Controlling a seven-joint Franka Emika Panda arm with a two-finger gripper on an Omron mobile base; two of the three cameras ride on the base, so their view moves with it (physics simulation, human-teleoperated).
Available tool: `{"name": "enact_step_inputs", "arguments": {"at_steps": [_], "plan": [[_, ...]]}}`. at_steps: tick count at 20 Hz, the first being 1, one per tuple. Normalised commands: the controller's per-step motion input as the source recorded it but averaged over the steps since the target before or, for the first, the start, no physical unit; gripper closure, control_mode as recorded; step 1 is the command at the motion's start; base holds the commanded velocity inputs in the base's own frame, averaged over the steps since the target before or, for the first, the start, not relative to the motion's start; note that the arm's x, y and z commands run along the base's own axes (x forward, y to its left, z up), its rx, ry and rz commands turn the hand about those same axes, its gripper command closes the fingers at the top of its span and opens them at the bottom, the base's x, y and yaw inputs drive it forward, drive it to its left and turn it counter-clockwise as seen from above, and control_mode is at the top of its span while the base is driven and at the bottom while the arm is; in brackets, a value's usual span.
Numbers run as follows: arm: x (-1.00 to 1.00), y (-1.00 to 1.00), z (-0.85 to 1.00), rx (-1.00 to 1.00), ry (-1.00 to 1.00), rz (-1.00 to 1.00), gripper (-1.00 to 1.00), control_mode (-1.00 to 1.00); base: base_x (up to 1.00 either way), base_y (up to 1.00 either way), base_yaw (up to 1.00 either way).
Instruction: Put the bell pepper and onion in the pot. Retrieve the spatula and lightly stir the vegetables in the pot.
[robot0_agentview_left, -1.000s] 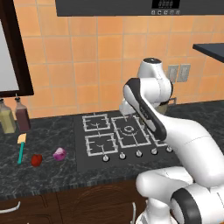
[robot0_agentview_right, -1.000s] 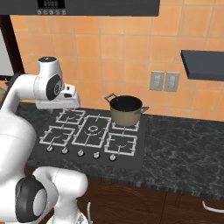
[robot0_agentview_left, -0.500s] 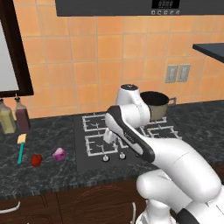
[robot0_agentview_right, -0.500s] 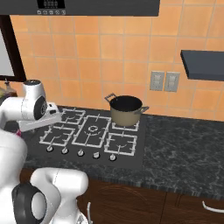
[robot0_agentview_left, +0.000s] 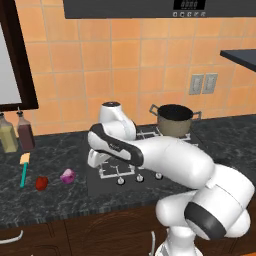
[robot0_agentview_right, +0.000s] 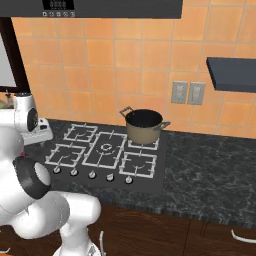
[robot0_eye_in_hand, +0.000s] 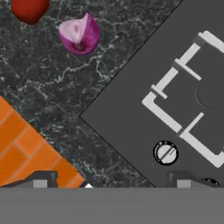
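The onion (robot0_agentview_left: 67, 176) and the red pepper (robot0_agentview_left: 42, 183) lie on the counter (robot0_agentview_left: 55, 200) left of the stove (robot0_agentview_left: 145, 165), beside the spatula (robot0_agentview_left: 23, 169); the pot (robot0_agentview_left: 174, 119) is too dark inside to tell if it is empty. The arm has been swung leftward toward them, so a first pickup is judged imminent. The gripper's spread cannot be told.

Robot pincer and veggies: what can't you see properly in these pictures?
- Pincer: in the left base view the arm's own white body covers it, so open or shut cannot be told.
- Bell pepper: cut off by the hand view's top edge.
- Pot: inside too dark to tell what it holds.
- Spatula: too small to see the blade's shape.
- Onion: whole, nothing hidden.
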Motion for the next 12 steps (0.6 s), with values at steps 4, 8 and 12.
{"name": "enact_step_inputs", "arguments": {"at_steps": [4,8,12], "plan": [[0.56,0.86,-0.29,-0.01,0.07,0.02,-1.0,-1.0,0.0,0.0,0.0],[0.0,0.02,-0.02,0.0,0.0,0.03,-1.0,-1.0,0.0,0.0,0.0],[0.09,0.28,-0.25,0.04,-0.13,0.0,-1.0,-1.0,0.0,0.0,0.0]]}}
